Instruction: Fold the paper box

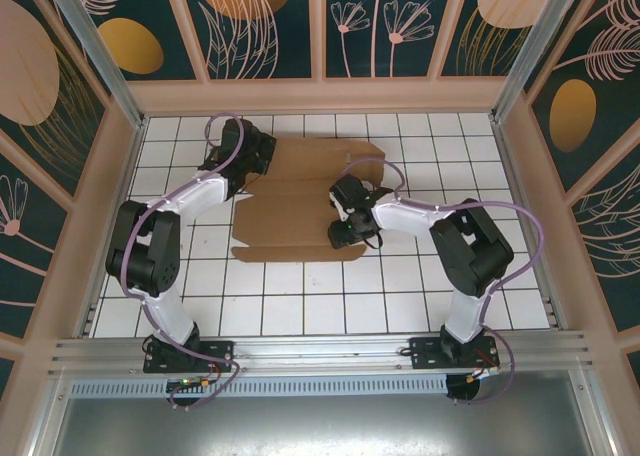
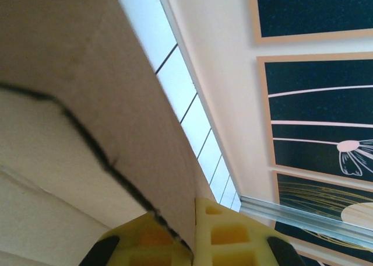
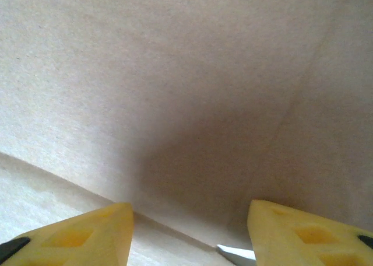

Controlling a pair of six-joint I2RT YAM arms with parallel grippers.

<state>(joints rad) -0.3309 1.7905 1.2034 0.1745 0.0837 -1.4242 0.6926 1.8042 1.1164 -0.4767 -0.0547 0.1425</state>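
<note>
The paper box [image 1: 295,191] is a brown cardboard sheet with flaps and crease lines, lying on the white tiled floor [image 1: 300,296]. My left gripper [image 1: 252,166] is at the sheet's far left edge. In the left wrist view its yellow fingers [image 2: 233,237] are shut on a raised flap of the paper box [image 2: 70,102], which passes between them. My right gripper [image 1: 342,231] is over the sheet's right part. In the right wrist view the right gripper [image 3: 189,210] is open, its tips spread close to the cardboard [image 3: 186,91], with nothing held.
Peach walls with dark patterned panels [image 1: 270,26] enclose the floor on three sides. Aluminium posts [image 1: 95,46] stand in the back corners, and a metal rail [image 1: 320,351] runs along the front by the arm bases. A sliver of white tile [image 3: 236,253] shows under the cardboard edge.
</note>
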